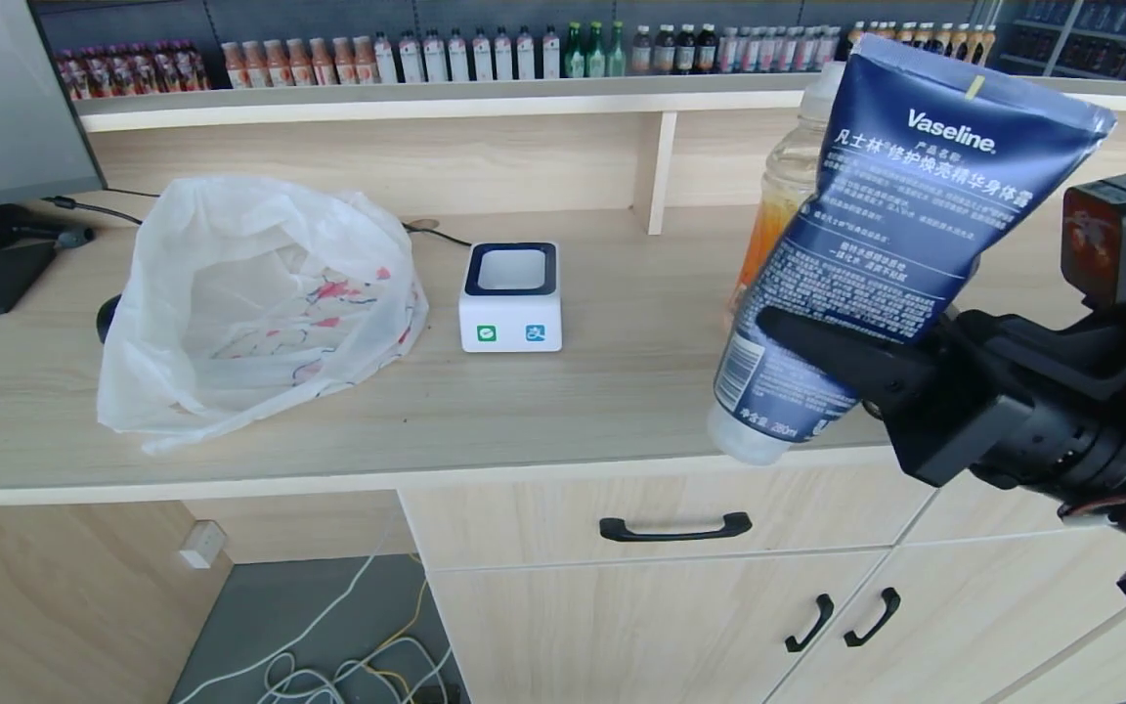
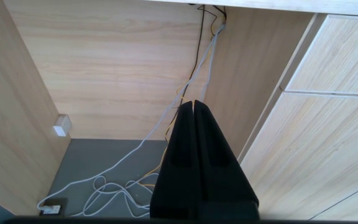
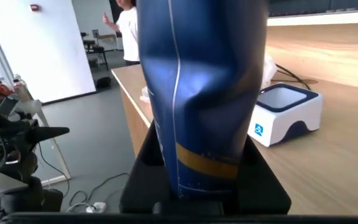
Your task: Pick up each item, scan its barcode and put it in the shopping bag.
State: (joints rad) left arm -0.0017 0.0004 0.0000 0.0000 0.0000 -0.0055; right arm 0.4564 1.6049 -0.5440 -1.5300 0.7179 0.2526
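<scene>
Grip firm on the lotion tube [image 1: 905, 244]: right gripper [image 1: 846, 376] clamped across its lower half, one black finger [image 1: 817, 342] crossing the printed face. Held cap end down and crimped end up, leaning toward the robot's right, over the right front edge of the wooden counter [image 1: 622, 401]. Shows a barcode low on the side turned to the head camera. Seen from the right wrist as a dark blue tube [image 3: 197, 93] rising out of the right gripper [image 3: 197, 183], pinched between both fingers. Just behind the tube in the head view, a clear bottle of orange drink [image 1: 778, 205], partly hidden. Near the middle of the counter, well apart from the tube, a white barcode scanner [image 1: 510, 298] with a dark blue rim, window facing up; same scanner [image 3: 284, 115] beyond the tube in the right wrist view. To the scanner's left, close beside it, a white plastic shopping bag [image 1: 152, 372], mouth gaping toward the camera, red and blue print on its wall. Left gripper [image 2: 193, 109] hanging below counter height with fingers pressed together on nothing, facing the open recess under the counter and loose cables [image 2: 104, 193] on the grey floor. Along the back shelf, a row of drink bottles [image 1: 524, 54]; at far left, the corner of a monitor [image 1: 6, 98]. Below the counter, drawers with black handles [image 1: 675, 529].
</scene>
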